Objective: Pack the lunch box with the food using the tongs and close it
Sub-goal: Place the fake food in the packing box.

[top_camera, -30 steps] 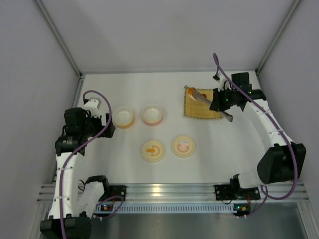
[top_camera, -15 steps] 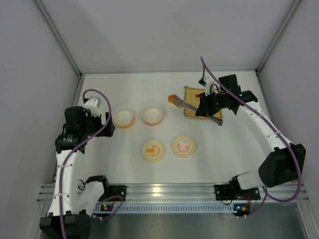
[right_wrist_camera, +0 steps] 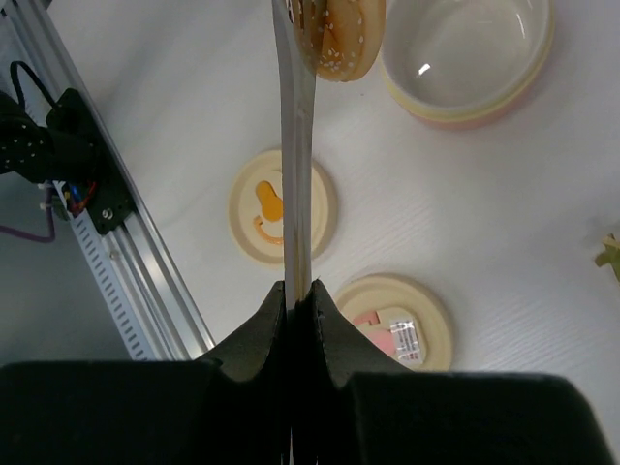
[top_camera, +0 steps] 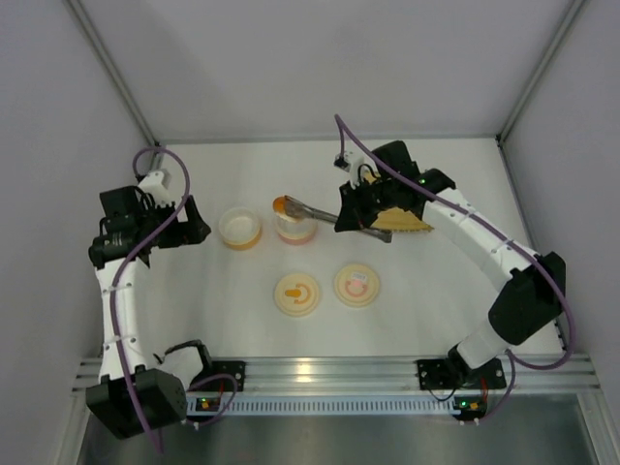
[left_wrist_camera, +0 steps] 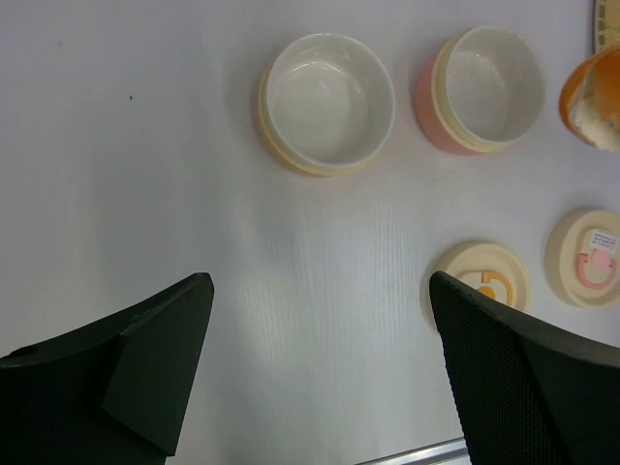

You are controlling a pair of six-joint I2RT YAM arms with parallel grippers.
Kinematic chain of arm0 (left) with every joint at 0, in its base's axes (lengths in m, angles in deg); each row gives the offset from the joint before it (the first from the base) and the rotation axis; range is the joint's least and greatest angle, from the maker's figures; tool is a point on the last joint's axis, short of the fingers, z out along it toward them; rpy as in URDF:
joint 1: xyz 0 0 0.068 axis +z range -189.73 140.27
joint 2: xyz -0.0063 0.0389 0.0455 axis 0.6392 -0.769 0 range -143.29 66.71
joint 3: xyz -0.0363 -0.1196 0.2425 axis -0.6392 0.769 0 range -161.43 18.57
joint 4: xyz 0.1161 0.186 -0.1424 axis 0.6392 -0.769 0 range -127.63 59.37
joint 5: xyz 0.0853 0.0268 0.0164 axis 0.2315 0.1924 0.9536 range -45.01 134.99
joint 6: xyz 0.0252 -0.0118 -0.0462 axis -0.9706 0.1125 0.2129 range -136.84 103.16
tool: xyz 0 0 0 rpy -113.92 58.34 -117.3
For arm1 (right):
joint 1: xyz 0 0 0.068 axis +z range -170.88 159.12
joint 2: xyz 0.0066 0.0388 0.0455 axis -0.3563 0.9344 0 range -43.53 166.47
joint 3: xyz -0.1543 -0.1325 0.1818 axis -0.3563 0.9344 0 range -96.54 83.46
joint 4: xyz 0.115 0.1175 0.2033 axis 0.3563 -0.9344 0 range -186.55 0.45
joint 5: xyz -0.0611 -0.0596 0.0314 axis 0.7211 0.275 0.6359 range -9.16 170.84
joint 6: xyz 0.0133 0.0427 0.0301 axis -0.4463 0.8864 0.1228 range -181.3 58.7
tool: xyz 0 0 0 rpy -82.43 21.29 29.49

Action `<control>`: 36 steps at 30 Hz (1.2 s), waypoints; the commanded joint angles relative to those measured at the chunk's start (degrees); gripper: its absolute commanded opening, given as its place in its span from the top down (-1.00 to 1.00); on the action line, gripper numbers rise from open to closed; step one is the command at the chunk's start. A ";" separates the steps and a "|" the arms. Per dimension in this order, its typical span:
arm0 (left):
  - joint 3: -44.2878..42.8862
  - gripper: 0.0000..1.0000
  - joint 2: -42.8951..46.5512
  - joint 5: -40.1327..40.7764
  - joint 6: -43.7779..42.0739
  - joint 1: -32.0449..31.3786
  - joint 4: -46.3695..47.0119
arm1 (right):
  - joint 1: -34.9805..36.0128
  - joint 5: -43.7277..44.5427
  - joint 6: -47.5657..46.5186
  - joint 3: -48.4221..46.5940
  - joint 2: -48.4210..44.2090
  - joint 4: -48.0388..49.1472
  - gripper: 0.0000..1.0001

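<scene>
A flat white matte tabletop (top_camera: 436,310) forms the floor of the enclosure. A plain pale grey back wall (top_camera: 329,68), a matching left wall (top_camera: 58,145) and a right wall (top_camera: 581,126) close it in. The walls meet at a slanted silver metal left corner strut (top_camera: 109,73) and a right corner strut (top_camera: 542,68). A ribbed aluminium rail (top_camera: 329,371) runs along the near edge, with a dark grey surface (top_camera: 339,441) below it. The light is soft and even, and the shadows are faint.

left bowl (top_camera: 239,227) beside right bowl (top_camera: 296,225), left lid (top_camera: 297,294), right lid (top_camera: 356,285) before them, mat (top_camera: 414,225) rightward
</scene>
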 commanded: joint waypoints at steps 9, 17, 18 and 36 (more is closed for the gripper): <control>-3.21 -0.97 -10.28 -19.92 -3.67 17.58 -4.50 | 8.92 -1.73 4.62 -13.23 12.61 8.58 1.00; 0.49 -0.97 -7.73 -19.30 -5.78 18.02 -3.97 | 10.68 -1.55 7.08 -22.81 22.38 10.07 1.00; 0.75 -0.97 -7.56 -19.48 -5.87 17.94 -4.06 | 10.94 -1.55 7.17 -23.60 24.21 10.25 1.00; 4.09 -0.97 -5.18 -20.27 -6.84 18.02 -0.99 | 12.09 -1.11 8.22 -31.43 36.88 10.95 1.00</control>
